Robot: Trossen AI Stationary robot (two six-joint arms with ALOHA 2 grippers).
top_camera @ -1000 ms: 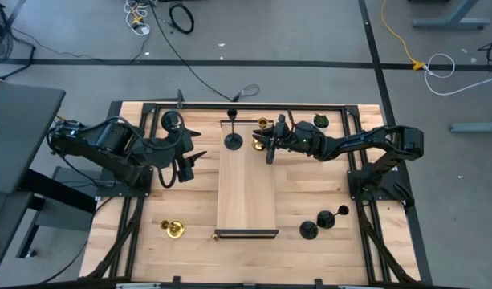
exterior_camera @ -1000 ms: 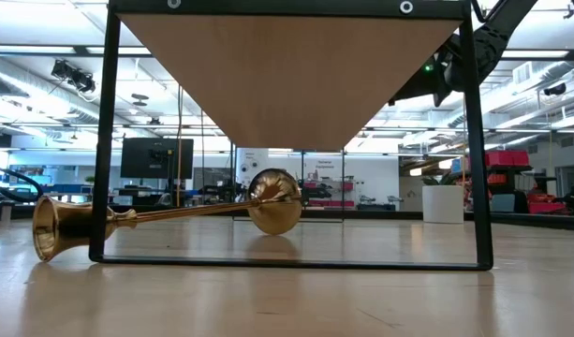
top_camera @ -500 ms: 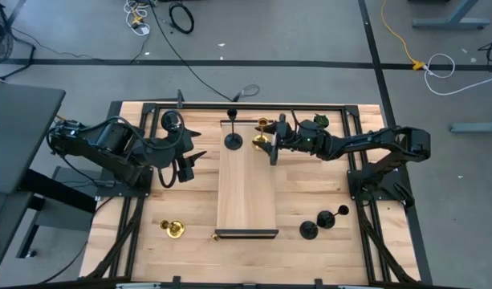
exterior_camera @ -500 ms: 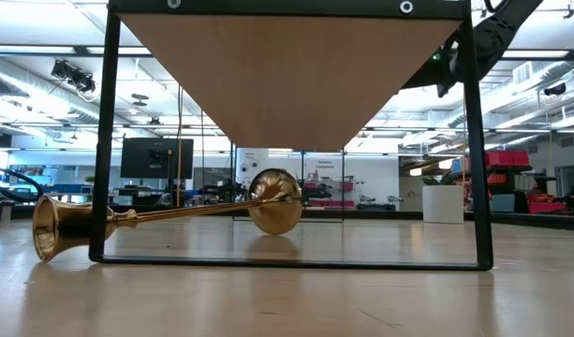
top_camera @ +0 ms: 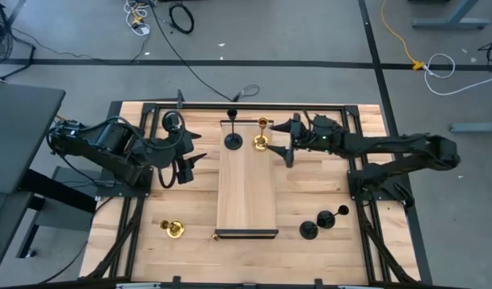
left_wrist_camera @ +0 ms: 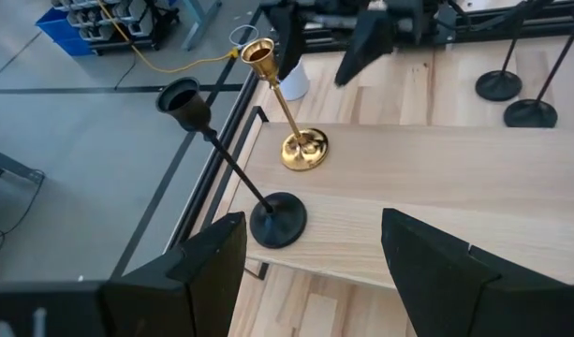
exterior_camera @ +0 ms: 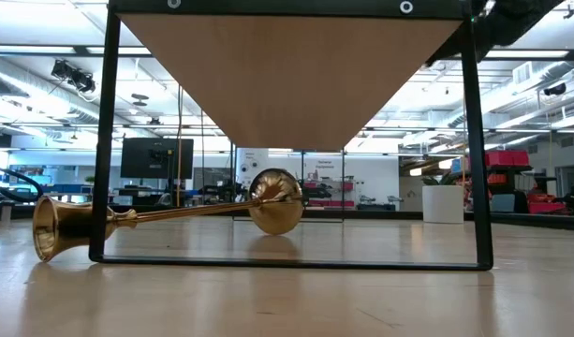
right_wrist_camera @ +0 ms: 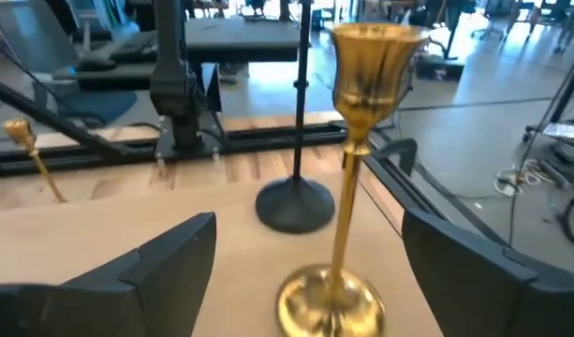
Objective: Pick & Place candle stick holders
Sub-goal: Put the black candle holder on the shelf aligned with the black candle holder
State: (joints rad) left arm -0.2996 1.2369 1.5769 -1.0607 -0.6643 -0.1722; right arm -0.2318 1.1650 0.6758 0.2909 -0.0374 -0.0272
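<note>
A raised wooden board (top_camera: pixel 246 193) runs down the table's middle. On its far end two candle stick holders stand upright on their round bases: a black one (top_camera: pixel 233 141) and a gold one (top_camera: pixel 262 143) (right_wrist_camera: pixel 350 178). My right gripper (top_camera: pixel 282 141) hangs open just right of the gold one, its fingers apart from it. My left gripper (top_camera: pixel 195 147) waits open left of the board. Another gold holder (top_camera: pixel 174 229) (exterior_camera: pixel 127 217) stands upright at the near left. Two black holders (top_camera: pixel 309 231) (top_camera: pixel 334 215) stand at the near right.
A small white pot with a green plant (top_camera: pixel 320 122) stands at the far right, close behind my right arm. The board rests on a thin black frame (exterior_camera: pixel 104 140) above the tabletop. Bare wood shows on the board's near half.
My right gripper has opened, let go of the gold holder and drawn back toward the table's right edge, rising a little. The gold holder stays upright on the board's far end beside the black one.
</note>
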